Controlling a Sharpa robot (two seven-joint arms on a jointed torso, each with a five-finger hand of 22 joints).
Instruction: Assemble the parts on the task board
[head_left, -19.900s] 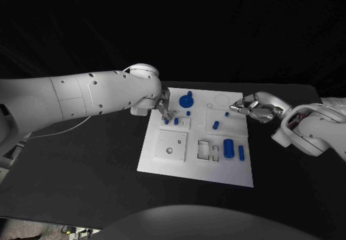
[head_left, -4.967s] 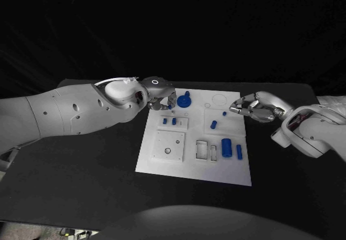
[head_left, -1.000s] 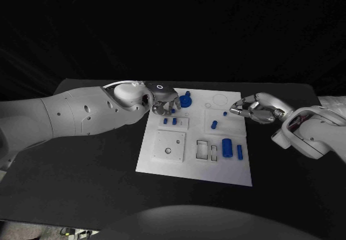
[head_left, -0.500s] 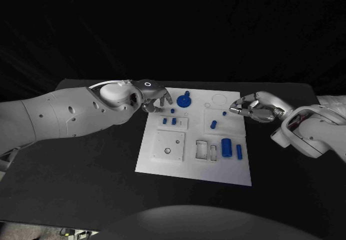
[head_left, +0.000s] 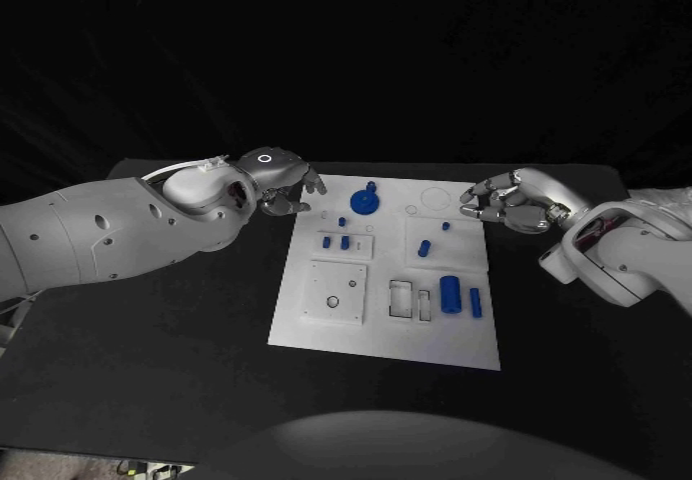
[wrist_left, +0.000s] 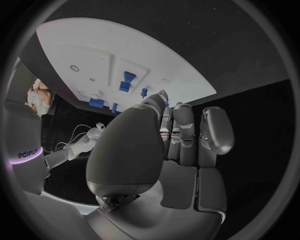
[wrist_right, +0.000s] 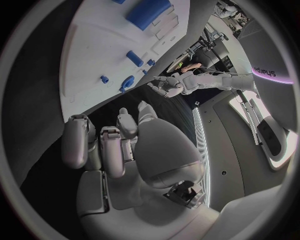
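The white task board lies in the middle of the black table. On it stand a round blue part with a knob, several small blue pegs and a larger blue cylinder beside a thin blue bar. My left hand hovers just off the board's far left corner, fingers apart, holding nothing. My right hand hangs over the board's far right edge, loosely curled and empty. In the left wrist view the left hand points at the board. The right wrist view shows the right hand above the board.
A square recessed plate and two slotted pockets take up the board's near half. Black table surrounds the board on all sides. The big white left arm stretches over the table's left side.
My left hand has drawn back from the blue pegs at the board's far left and now sits off the board's corner. The right hand has stayed about where it was.
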